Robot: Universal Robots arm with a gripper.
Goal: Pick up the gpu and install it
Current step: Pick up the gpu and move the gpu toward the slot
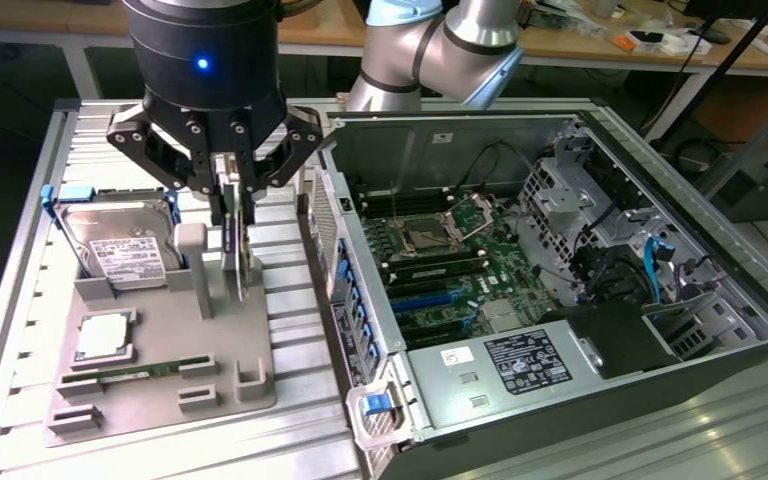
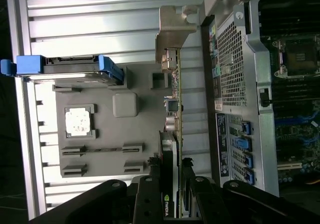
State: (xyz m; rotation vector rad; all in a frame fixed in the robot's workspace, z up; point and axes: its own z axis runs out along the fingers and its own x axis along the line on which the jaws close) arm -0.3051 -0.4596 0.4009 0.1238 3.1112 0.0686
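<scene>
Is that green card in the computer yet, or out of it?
Out. The gpu stands on edge over the gray holder, clamped in the gripper, beside the open computer case.

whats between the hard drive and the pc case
The gpu, standing on edge in the gripper, with the grey tray beneath; the exterior view shows it.
</scene>
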